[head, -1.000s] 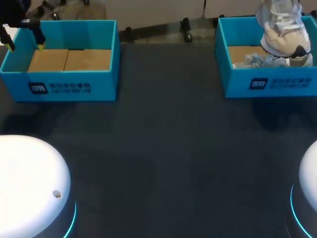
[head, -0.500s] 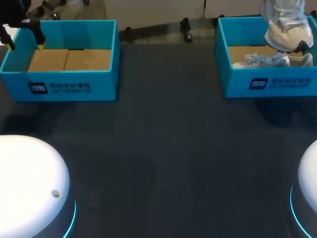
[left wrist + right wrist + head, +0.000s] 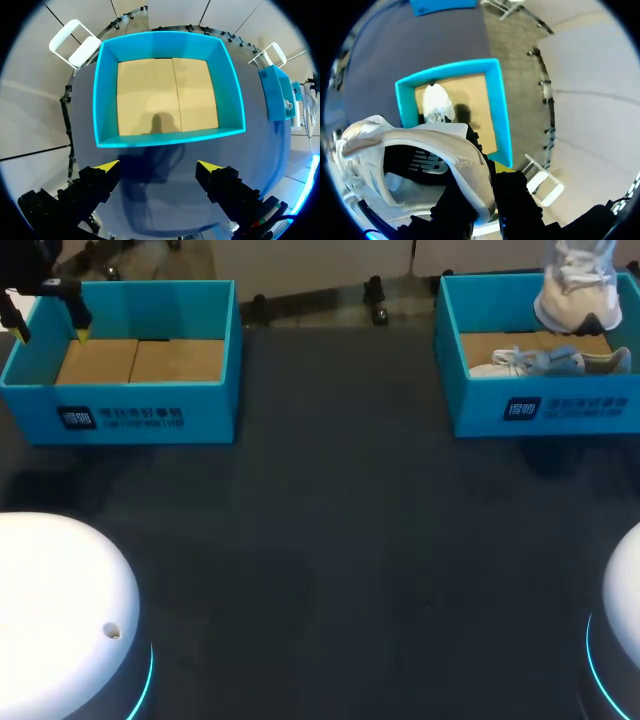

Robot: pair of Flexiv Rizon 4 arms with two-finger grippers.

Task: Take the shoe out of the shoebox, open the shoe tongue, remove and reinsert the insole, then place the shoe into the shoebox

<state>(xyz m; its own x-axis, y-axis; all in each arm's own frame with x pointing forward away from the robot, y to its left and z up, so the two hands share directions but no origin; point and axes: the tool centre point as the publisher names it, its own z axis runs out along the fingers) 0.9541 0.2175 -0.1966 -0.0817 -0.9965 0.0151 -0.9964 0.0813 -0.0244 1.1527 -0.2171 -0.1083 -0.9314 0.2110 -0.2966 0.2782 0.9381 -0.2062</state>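
Observation:
A white and beige shoe (image 3: 577, 288) hangs over the back of the right blue shoebox (image 3: 540, 405). In the right wrist view my right gripper (image 3: 489, 180) is shut on the heel rim of this shoe (image 3: 415, 145), one finger inside and one outside. A second white shoe (image 3: 525, 361) lies on its side on the box floor, also seen under the held shoe (image 3: 438, 103). My left gripper (image 3: 159, 166) stands open above the near-left edge of the left blue shoebox (image 3: 100, 100), holding nothing; in the head view this gripper (image 3: 50, 330) is at the box's left wall.
The left shoebox (image 3: 130, 410) holds only its bare cardboard floor. Dark table (image 3: 330, 540) lies between the two boxes. The white bases of my arms (image 3: 60, 620) stand at the near corners.
My right gripper has carried the shoe farther back, clear of the shoe lying in the box. The left arm has kept still.

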